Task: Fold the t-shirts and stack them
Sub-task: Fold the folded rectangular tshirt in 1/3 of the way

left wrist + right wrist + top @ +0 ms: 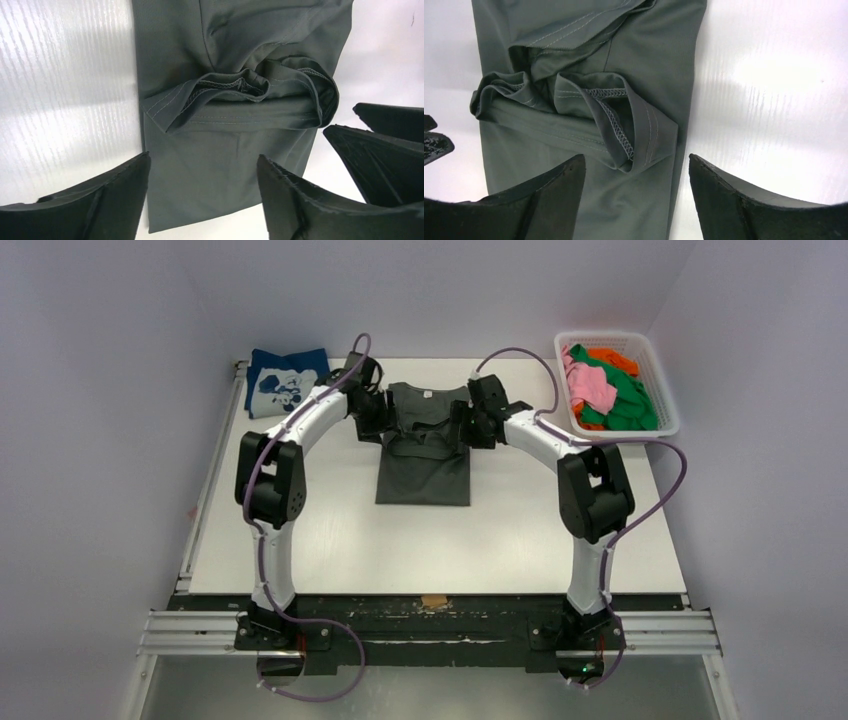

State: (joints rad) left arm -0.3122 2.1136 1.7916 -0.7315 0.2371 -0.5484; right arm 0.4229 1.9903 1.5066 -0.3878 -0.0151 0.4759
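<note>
The plain dark grey cloth t-shirt (424,465) is being kept flat on the white table (330,540) directly beneath both hands, with its rumpled folded hem just ahead of the fingertips. The left gripper (202,200) and right gripper (636,200) are being held wide with nothing between the jaws, probably so that the fold can be regripped. The fingers are being held clear of the cloth, and only their bases are being cut off by each wrist view's lower edge.

This is a robot lab's test cell. Plain pale walls (100,390) box in a white counter (420,550). A left arm (270,480) and a right arm (595,490) stand bolted on metal rails (190,632) at its near edge, with purple cables (520,350) looping along them. A basket (625,432) of tees (610,390) sits at the far right corner.
</note>
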